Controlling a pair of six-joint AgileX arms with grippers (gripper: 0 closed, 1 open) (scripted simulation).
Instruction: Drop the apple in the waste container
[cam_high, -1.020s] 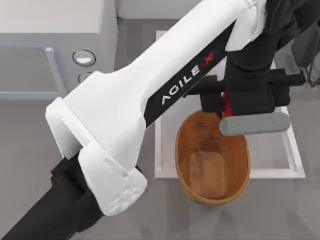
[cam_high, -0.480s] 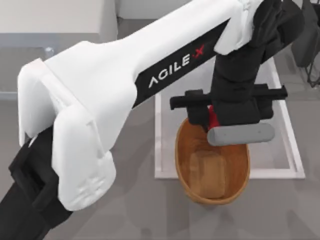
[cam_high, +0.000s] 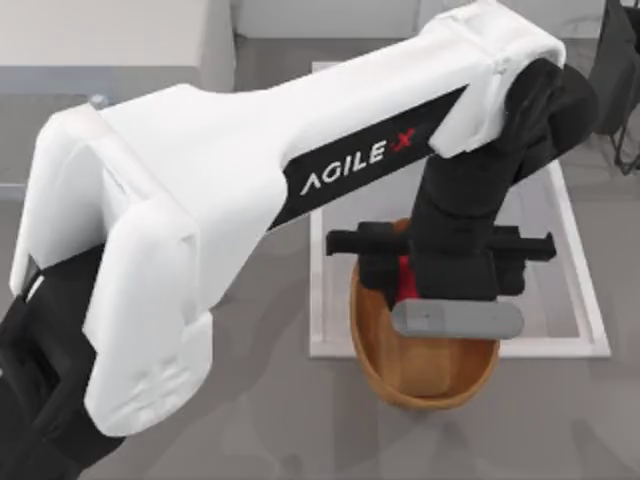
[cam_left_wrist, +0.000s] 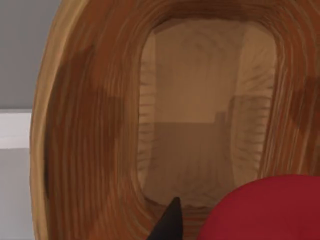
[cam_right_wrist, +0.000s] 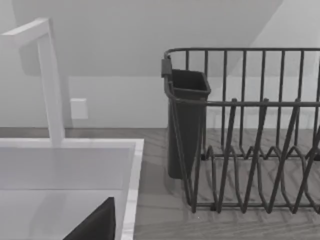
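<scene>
One arm is doing all the work: the left arm reaches across the table from seven o'clock toward the basket (cam_high: 425, 385), and its left gripper (cam_high: 405, 285) now hangs right over the basket's mouth. A second ago that gripper sat farther toward twelve o'clock, over the white sink (cam_high: 575, 255) just past the basket's far rim; half a second ago it was crossing that rim. So the carry has moved steadily toward six o'clock, and what was a hand beside the basket is now a hand above its hollow.

The apple (cam_high: 404, 278) shows as a sliver of bright red between the dark fingers, so the gripper is closed on it and has not let go yet. From the left wrist camera the same apple (cam_left_wrist: 265, 207) bulges red in the corner, one black fingertip (cam_left_wrist: 170, 222) beside it, and straight beyond lie the ribbed brown walls and pale flat floor of the basket (cam_left_wrist: 90, 140) (nothing lying in it that I can see).

That matters for the job: the fruit looks lined up with the opening, well inside the rim, so I'd judge the carrying part done and the release the only step left. A drop from here should land on the floor of the basket, though a round fruit may roll a little before it settles.

The right arm is parked off at about four or five o'clock; its camera looks at the sink's edge and a dark wire dish rack (cam_right_wrist: 240, 130), and I cannot tell how its fingers stand.
</scene>
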